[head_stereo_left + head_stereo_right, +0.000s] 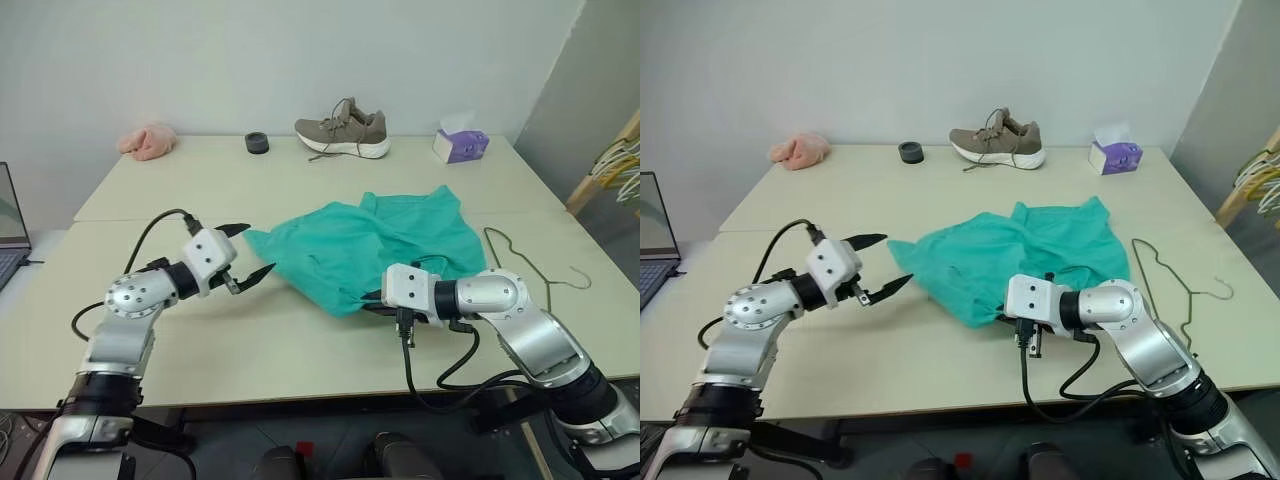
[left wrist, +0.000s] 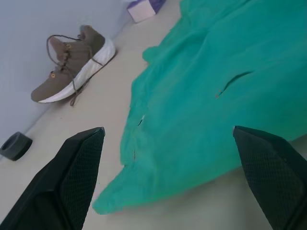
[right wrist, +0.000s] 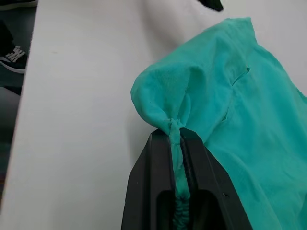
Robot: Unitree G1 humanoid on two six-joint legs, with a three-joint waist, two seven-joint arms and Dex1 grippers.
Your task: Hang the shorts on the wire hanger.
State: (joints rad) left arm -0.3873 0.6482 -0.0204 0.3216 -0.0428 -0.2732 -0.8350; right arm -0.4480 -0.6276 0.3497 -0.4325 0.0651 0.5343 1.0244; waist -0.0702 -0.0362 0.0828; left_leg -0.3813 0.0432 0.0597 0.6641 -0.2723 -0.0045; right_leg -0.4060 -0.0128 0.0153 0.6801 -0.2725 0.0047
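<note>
The teal-green shorts (image 1: pixel 370 245) lie crumpled in the middle of the table. My right gripper (image 3: pixel 176 136) is shut on a bunched fold at their near edge and holds that fold a little above the tabletop. The open left gripper (image 1: pixel 252 250) hovers just left of the shorts' left corner, pointing toward the cloth (image 2: pixel 206 96) with nothing between its fingers. The thin dark wire hanger (image 1: pixel 547 267) lies flat on the table to the right of the shorts, partly hidden behind my right arm.
A brown shoe (image 1: pixel 345 130), a black roll (image 1: pixel 257 143), a pink cloth lump (image 1: pixel 148 140) and a purple tissue box (image 1: pixel 460 145) sit along the table's far edge. A laptop (image 1: pixel 10 230) stands off the left side, and bunched hangers (image 1: pixel 620 165) hang on a rack at the right.
</note>
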